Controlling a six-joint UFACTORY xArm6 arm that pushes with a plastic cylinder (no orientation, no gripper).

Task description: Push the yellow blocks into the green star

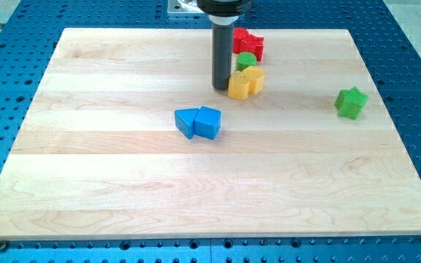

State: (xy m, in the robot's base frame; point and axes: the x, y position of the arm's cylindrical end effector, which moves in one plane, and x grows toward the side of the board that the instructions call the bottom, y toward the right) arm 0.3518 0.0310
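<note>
Two yellow blocks sit touching each other near the view's top centre: one (238,85) on the left and one (253,78) just right of it and slightly higher. The green star (351,102) stands alone far to the view's right. My tip (221,88) rests on the board right against the left side of the left yellow block. The dark rod rises straight up from there to the view's top.
A small green round block (246,61) and two red blocks (248,44) sit just above the yellow blocks. Two blue blocks (199,122) lie touching below and left of my tip. The wooden board (123,183) lies on a blue perforated table.
</note>
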